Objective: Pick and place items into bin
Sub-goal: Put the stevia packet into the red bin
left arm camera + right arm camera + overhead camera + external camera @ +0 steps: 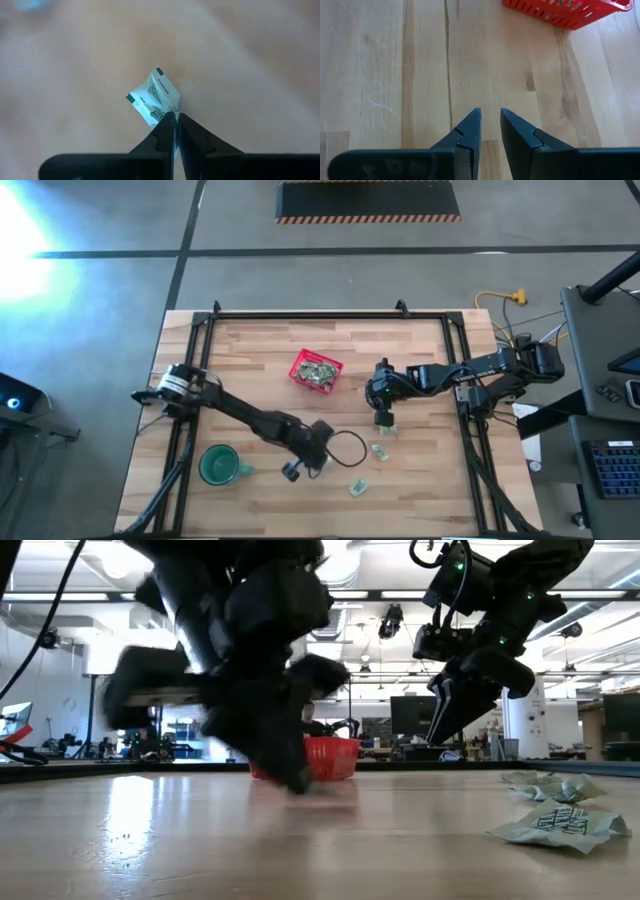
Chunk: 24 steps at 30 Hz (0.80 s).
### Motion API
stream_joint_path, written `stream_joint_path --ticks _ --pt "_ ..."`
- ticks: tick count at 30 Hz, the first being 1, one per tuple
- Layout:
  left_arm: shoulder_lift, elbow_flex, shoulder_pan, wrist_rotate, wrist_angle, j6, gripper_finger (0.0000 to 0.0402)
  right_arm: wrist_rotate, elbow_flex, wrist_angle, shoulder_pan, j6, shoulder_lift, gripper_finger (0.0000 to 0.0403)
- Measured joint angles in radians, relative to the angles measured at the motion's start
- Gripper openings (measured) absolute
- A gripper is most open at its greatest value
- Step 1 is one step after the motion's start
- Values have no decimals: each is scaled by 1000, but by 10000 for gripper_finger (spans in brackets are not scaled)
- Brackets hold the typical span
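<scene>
Wooden table [420, 480] — red basket [316, 370] near its middle, packets heaped inside. Left gripper [176, 125] pinched tight on one green-and-white packet [156, 98]. Right gripper [491, 125] hovers beside the basket, fingers narrowly parted, empty. Loose packets [556, 822] lie nearby.

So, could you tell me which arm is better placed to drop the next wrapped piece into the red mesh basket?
Left. The left gripper is shut on a crinkled green-and-white wrapped piece, while the right gripper holds nothing, though it hangs nearer the red mesh basket.
</scene>
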Motion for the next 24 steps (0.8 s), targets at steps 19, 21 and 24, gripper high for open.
stream_joint_path --ticks 19,21,24 --pt "-261 -67 159 -644 -31 24 1 -1 0 8 -1 -1 0 59" --pt "-265 -71 215 -639 -32 25 1 -1 0 8 -1 0 0 60" --pt "-264 -76 300 -580 -38 37 1 -1 0 8 0 0 0 61"
